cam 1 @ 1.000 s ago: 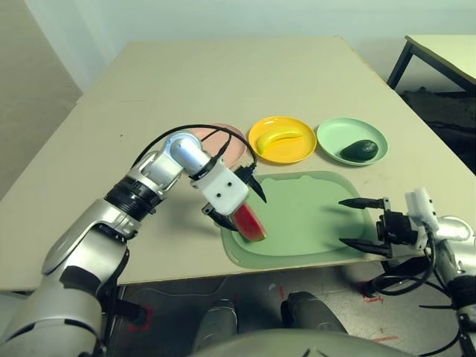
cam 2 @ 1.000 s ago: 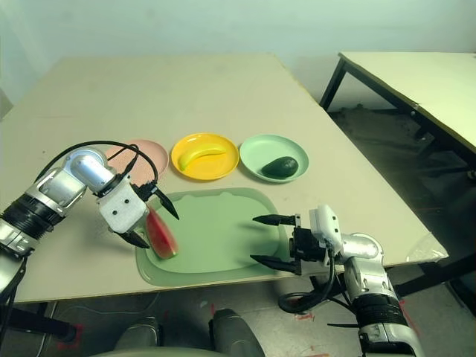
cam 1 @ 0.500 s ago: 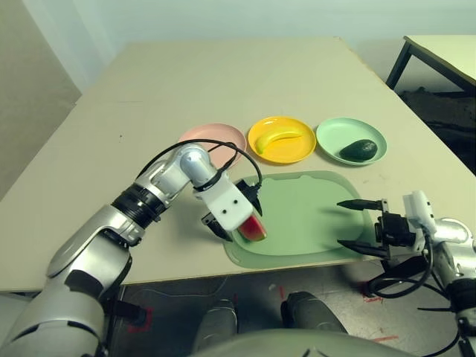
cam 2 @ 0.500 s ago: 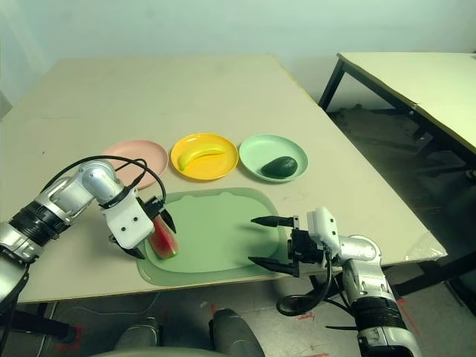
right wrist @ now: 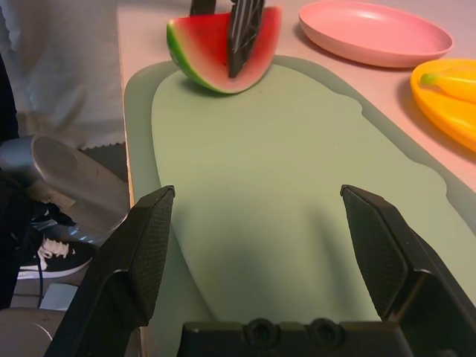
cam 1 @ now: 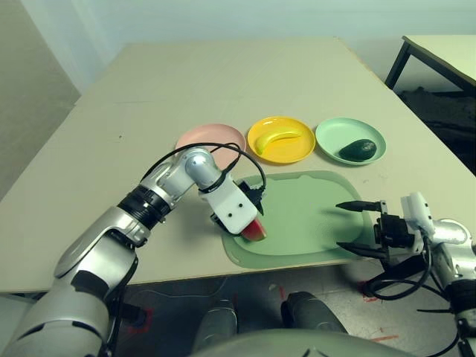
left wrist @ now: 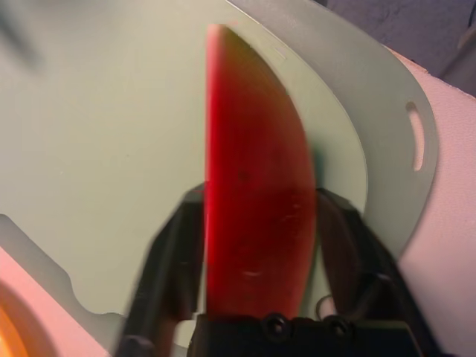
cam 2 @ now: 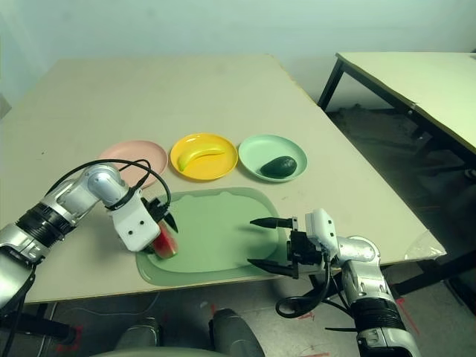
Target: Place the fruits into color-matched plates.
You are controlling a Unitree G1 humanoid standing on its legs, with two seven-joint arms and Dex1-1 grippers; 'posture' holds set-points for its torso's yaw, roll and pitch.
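Before you, the watermelon wedge (left wrist: 256, 178) shows red flesh with a green rind. The banana (cam 2: 201, 155) is yellow, the avocado (cam 2: 280, 167) dark green. Your plates read pale pink (cam 2: 136, 155), yellow (cam 2: 204, 172) and mint green (cam 2: 260, 149); the mat (cam 2: 216, 230) is muted green, the surface (cam 2: 163, 89) beige in the head views.

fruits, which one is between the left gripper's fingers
The red watermelon wedge, clasped by the left gripper over the green mat; the banana and avocado lie on plates.

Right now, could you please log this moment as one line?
left gripper: shut on melon | right gripper: open | banana: yellow plate | avocado: green plate | pink plate: awaiting melon
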